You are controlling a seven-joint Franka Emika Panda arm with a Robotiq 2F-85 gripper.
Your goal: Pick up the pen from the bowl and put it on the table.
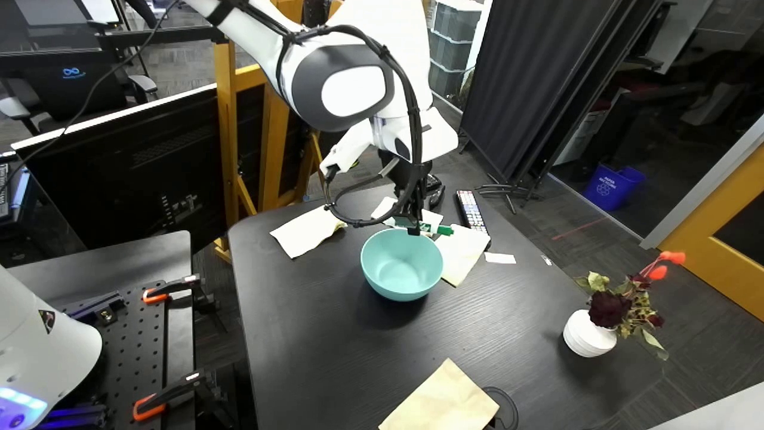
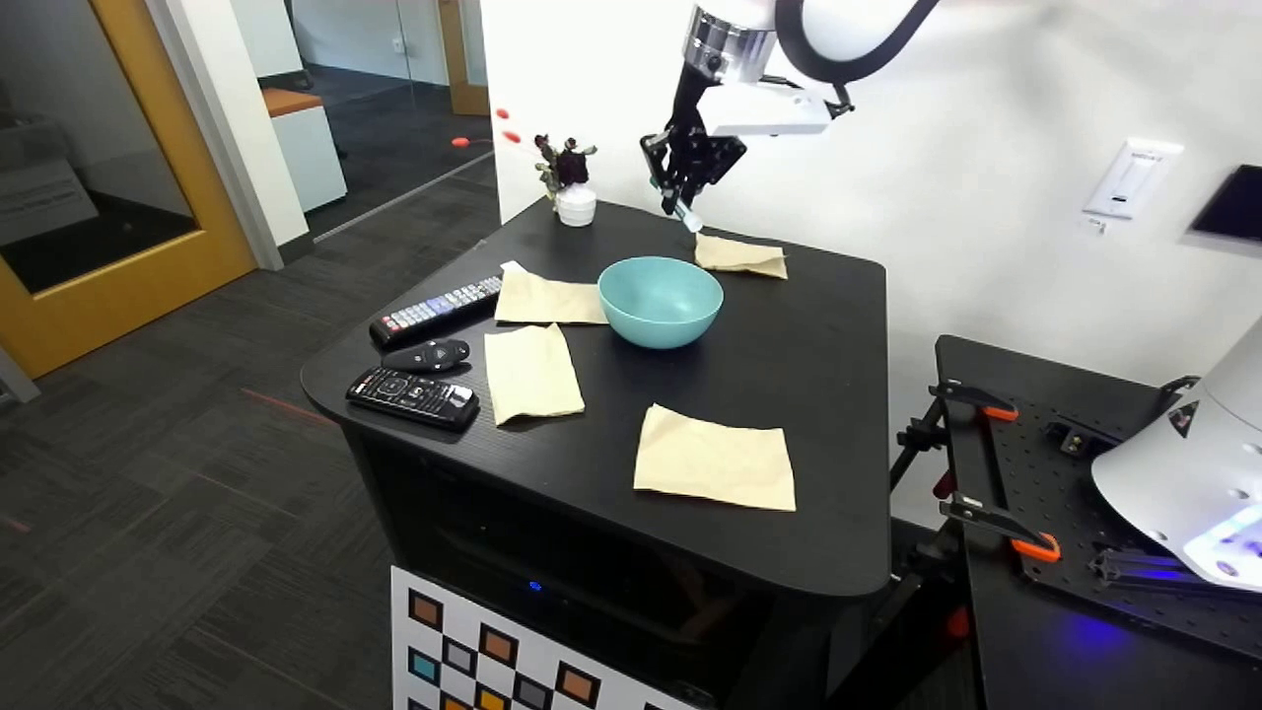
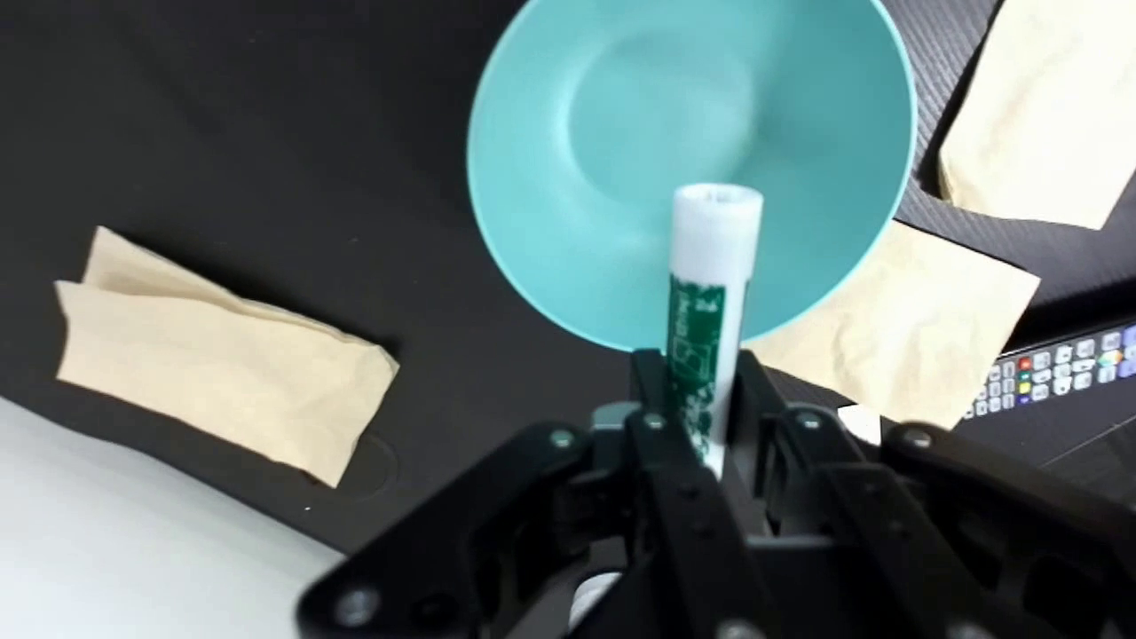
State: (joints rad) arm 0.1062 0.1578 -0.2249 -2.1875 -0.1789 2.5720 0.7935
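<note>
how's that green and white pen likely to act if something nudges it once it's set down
The pen would probably roll, since it looks cylindrical. It seems stiff, jutting straight out from the gripper. It's likely light too, being so slim.

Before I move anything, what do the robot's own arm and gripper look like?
The arm is white and rounded, with a dark grey ring around an oval white cap at one joint. Black cables are strapped along it. A silver collar shows above the gripper, which is black, with two slim fingers and jointed links dotted with round screw heads.
</note>
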